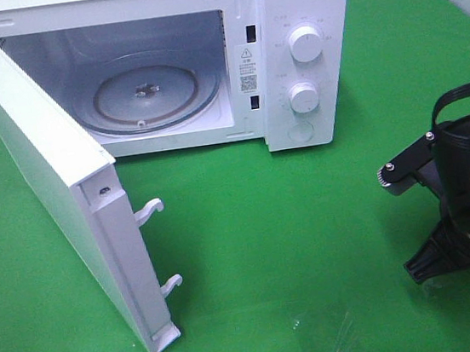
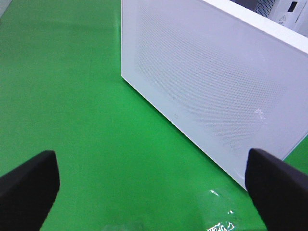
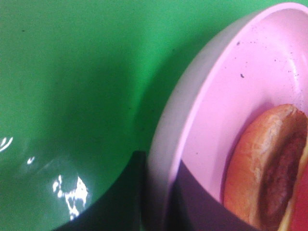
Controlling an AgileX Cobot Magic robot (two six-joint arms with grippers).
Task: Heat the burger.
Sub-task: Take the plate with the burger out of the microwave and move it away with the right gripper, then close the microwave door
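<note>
Burger point(image 3: 269, 168): on pink plate point(image 3: 216, 110), whose rim the right claw point(image 3: 156, 202) clamps, jaws nearly together; open microwave point(image 1: 306, 56) lies across the desk point(image 1: 312, 244); left claw point(image 2: 154, 187) apart, empty, beside the door point(image 2: 216, 82).

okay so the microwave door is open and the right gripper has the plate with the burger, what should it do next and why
Probably lift the pink plate and carry it toward the microwave. The right gripper is shut on the plate's rim with the burger on it, the door stands wide open, and the glass turntable is bare. The left gripper is open, off by the door.
</note>
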